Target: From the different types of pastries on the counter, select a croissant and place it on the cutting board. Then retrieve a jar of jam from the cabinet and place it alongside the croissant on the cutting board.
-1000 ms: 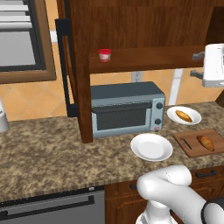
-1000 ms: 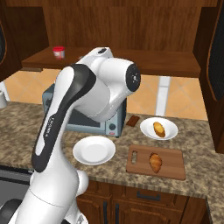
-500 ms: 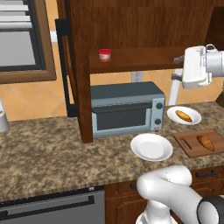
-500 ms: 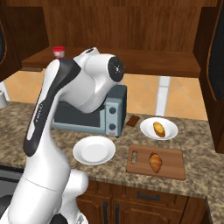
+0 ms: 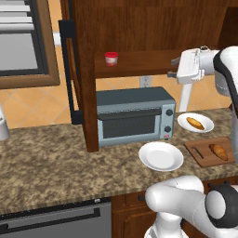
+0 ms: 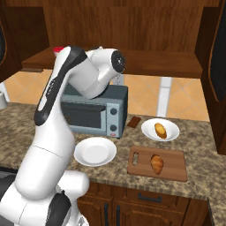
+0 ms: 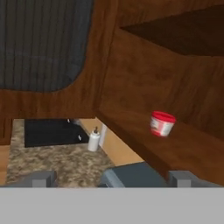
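- The jar of jam (image 5: 111, 58) stands upright on the cabinet shelf (image 5: 139, 63), above the left end of the toaster oven (image 5: 135, 115); in the hand view it sits right of centre, well apart from the gripper.
- The croissant (image 6: 156, 163) lies on the cutting board (image 6: 176, 168), right of the toaster oven on the table (image 5: 51, 160). Judgement: the first step is complete and the jar retrieval is in hand.
- The second pastry (image 5: 195, 123) lies on a white plate (image 5: 207, 121) behind the board; an empty plate (image 5: 161, 155) lies just in front of the toaster oven.
- The gripper (image 5: 175, 68) hovers at shelf height above the toaster oven's right end, holding nothing; the fingers are spread.
- Risk: a low approach may strike the shelf edge or the toaster oven's top.
- Risk: an off-centre grasp may tip the small jar or push it deeper into the cabinet.
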